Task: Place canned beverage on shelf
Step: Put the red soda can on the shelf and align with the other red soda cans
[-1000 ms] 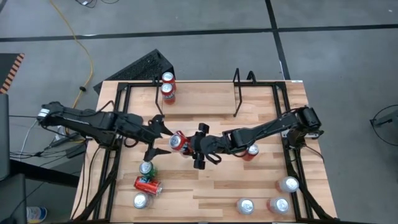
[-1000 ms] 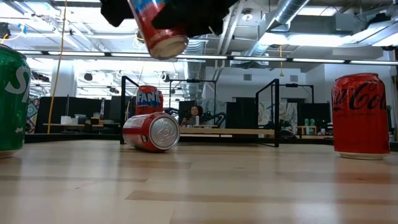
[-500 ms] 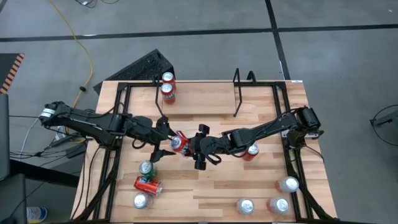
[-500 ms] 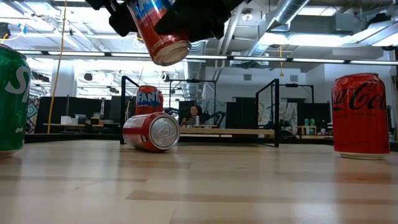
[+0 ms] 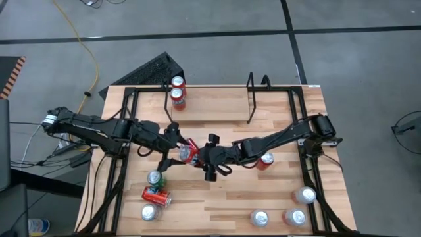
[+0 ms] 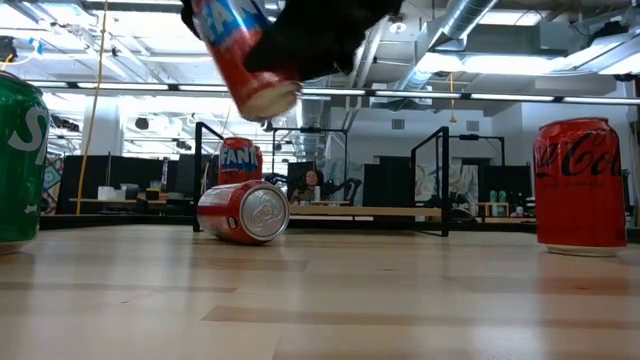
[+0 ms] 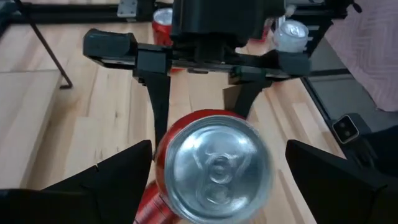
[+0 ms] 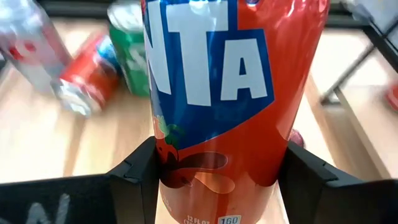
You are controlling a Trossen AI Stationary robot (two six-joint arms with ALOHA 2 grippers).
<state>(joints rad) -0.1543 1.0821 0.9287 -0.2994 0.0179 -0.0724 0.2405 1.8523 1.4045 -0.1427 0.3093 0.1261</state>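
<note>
An orange Fanta can (image 5: 189, 153) hangs over the middle of the table with my right gripper (image 5: 201, 158) shut on it. In the low view the can (image 6: 243, 55) is tilted and well above the wood. Its silver top (image 7: 214, 167) faces my left gripper (image 7: 214, 186), which is open. The left fingers (image 7: 93, 186) stand wide on either side of that top end and touch nothing. The shelf (image 5: 250, 99) of thin black rods stands at the table's far edge, with two red cans (image 5: 177, 90) upright at its left end. My right gripper pinches the can's round wall (image 8: 163, 163) between its two fingers (image 8: 134, 180), on the half toward the can's bottom end. The fingers come from the table's right, slanting down, and lie along the can. The can is lifted clear and tilted, its top toward the table's left.
A green can (image 5: 154, 178), a red can lying on its side (image 5: 156, 196) and a silver-topped can (image 5: 148, 212) sit near-left of the grippers. A red can (image 5: 265, 160) stands beside the right arm. Several more cans (image 5: 294, 217) stand near-right. Black rails (image 5: 123, 164) edge the table.
My left gripper has moved toward the table's right, up to the held can, and stays open; its fingers now flank the can's top end. The can has tipped a little further over in the right gripper's hold.
</note>
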